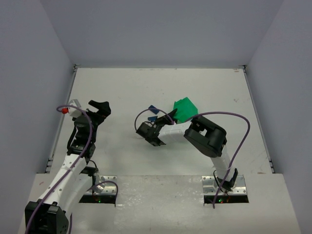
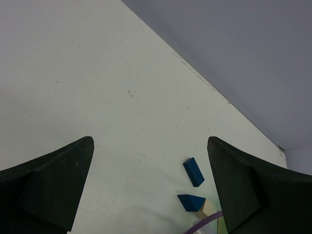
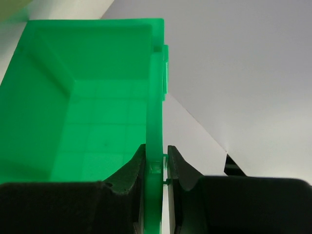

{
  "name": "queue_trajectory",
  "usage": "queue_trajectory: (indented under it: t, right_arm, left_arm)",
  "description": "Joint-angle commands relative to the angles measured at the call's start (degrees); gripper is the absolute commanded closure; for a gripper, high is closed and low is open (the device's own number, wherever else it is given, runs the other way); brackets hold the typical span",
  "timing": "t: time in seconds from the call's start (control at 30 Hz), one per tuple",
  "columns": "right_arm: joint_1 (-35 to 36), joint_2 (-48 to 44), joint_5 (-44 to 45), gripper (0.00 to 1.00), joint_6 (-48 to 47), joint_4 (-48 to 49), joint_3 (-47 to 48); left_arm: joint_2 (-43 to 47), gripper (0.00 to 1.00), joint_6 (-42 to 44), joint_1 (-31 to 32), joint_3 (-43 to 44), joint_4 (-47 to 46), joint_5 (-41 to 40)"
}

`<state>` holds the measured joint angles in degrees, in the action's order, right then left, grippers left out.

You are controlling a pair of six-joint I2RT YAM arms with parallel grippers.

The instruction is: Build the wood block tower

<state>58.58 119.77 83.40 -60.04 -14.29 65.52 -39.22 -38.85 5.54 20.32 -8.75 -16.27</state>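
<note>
The right pincer (image 3: 157, 157) is clamped on one thin wall of the green bin (image 3: 87, 107), which stretches away ahead of it. With so narrow a hold the bin could slip or swing and strike the blocks (image 1: 152, 110) lying below and to the left of the pincer. The left pincer (image 2: 150, 142) is wide open and empty, and ahead of it, off to one side, lie a blue block (image 2: 193, 171) and a blue wedge (image 2: 191, 202) touching a tan piece (image 2: 207, 210); a careless reach could scatter them.
</note>
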Motion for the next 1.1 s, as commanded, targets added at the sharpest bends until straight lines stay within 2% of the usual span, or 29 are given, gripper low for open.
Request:
queue_trajectory:
  t: [0.0, 0.2, 0.3, 0.37, 0.4, 0.47, 0.5, 0.57, 0.63, 0.83, 0.97, 1.07]
  right_arm:
    - [-1.06, -4.47, -9.57, 0.99, 4.98, -0.76, 0.50]
    - [-3.12, -16.20, -16.38, 1.00, 8.11, 0.41, 3.41]
    - [-3.30, -24.50, -18.72, 1.00, 4.76, 10.74, 1.80]
    - [-4.29, -31.20, -21.54, 1.00, -0.09, 28.51, -0.64]
    - [-5.01, -32.64, -22.17, 1.00, 0.53, 30.92, -0.63]
    - [-9.21, -34.55, -23.39, 1.00, 6.86, 28.43, 2.06]
    - [-10.88, -35.07, -24.48, 1.00, 10.64, 23.87, 3.69]
    - [-16.65, -36.31, -30.08, 1.00, 23.70, 16.60, 8.04]
    - [-22.58, -37.67, -36.59, 1.00, 32.82, 12.99, 8.23]
    - [-42.06, -37.17, -58.53, 1.00, 55.95, 8.68, 7.75]
    - [-55.08, -33.18, -71.29, 1.00, 71.04, 8.03, 7.39]
    - [-62.03, -26.75, -79.44, 1.00, 77.12, 7.75, 9.31]
  left_arm:
    - [0.74, 0.00, 0.99, -0.36, 2.31, -1.78, 0.45]
    - [1.40, 0.00, 1.15, -0.36, 2.45, -1.35, 0.05]
    - [1.65, 0.00, 1.28, -0.36, 2.45, -1.27, -0.03]
    - [1.96, 0.00, 1.41, -0.36, 2.62, -0.91, -0.16]
    - [2.05, 0.00, 1.41, -0.36, 2.63, -0.82, -0.16]
    - [2.18, 0.00, 1.55, -0.36, 2.94, -0.46, -0.11]
    - [2.32, 0.00, 1.58, -0.36, 2.93, -0.39, -0.08]
    - [2.51, 0.00, 1.61, -0.36, 2.86, -0.47, -0.08]
    - [2.57, 0.00, 1.50, -0.36, 2.71, -0.74, 0.19]
    - [0.53, 0.00, 1.61, -0.36, 3.13, -2.06, 1.97]
    - [-1.66, 0.00, 2.01, -0.36, 3.22, -3.95, 4.04]
    - [-3.56, 0.00, 2.29, -0.36, 3.91, -4.57, 4.58]
